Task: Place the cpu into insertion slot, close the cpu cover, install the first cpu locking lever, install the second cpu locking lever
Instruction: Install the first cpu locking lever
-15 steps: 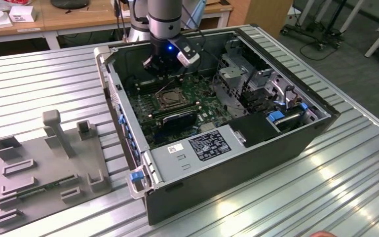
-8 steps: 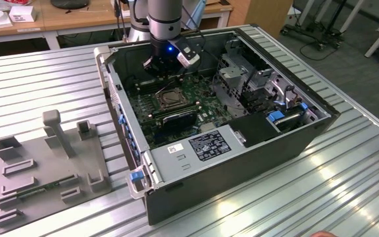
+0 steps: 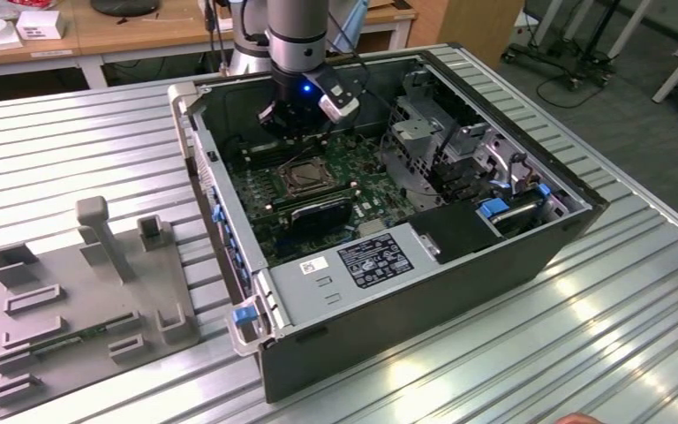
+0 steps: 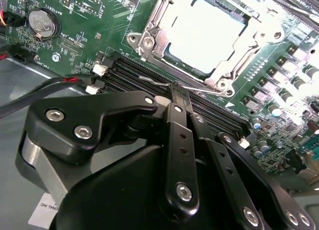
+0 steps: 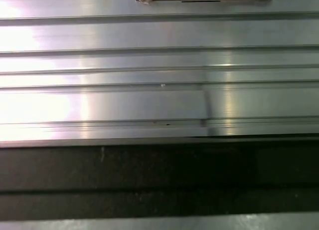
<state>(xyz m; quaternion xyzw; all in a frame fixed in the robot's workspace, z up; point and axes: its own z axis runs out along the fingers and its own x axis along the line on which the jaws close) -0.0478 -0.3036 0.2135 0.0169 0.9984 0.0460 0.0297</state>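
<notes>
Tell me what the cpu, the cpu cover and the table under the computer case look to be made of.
The cpu: a pale grey, matte face, likely metal. The cpu cover: bright silvery sheet metal, probably steel, with glints along its bent edges. The table: ribbed metal, likely aluminium with a brushed finish, since it mirrors the light in long streaks.

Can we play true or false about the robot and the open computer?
1. The computer case lies open on a metal table. True.
2. The claw is holding the cpu. False: the cpu lies under the cpu cover, and the claw is beside it, by a thin wire lever.
3. The motherboard is red. False: it is green.
4. A grey tray sits to the exterior view's left of the case. True.
</notes>
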